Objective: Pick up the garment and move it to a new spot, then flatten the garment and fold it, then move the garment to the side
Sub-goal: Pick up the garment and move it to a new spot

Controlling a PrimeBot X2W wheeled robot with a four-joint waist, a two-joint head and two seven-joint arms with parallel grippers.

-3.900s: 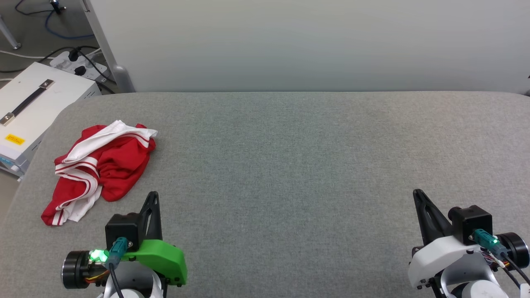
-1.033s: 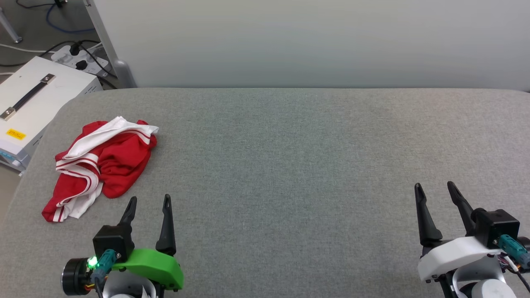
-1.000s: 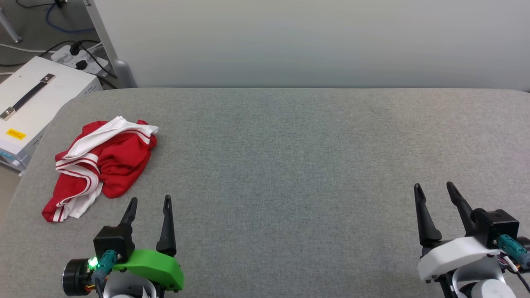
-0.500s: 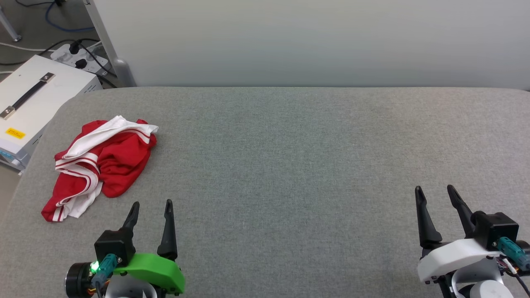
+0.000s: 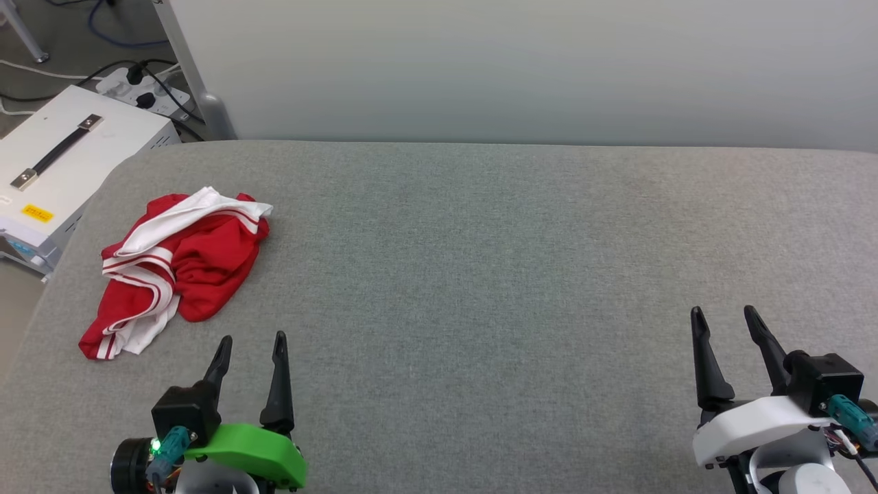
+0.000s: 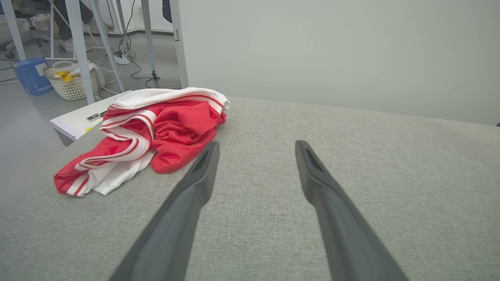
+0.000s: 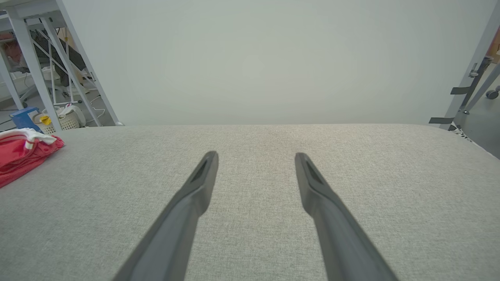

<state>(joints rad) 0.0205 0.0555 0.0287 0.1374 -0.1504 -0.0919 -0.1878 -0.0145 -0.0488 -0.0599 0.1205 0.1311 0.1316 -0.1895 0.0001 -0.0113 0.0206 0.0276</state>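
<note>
The grey worktop (image 5: 480, 274) is covered with cloth. A white box (image 5: 62, 171) with a black handle stands just beside the worktop's left edge. The garment (image 5: 180, 267), red with white striped trim, lies crumpled on the left part of the worktop. The left gripper (image 5: 251, 339) hovers at the worktop's near edge just before the garment, not touching it, its fingers spread and empty. The right gripper (image 5: 722, 313) is at the near right corner of the worktop, fingers also apart and holding nothing.

A lab or workshop: floor cables (image 5: 41, 68), a power strip (image 5: 137, 86), metal frame legs (image 6: 80, 50).
</note>
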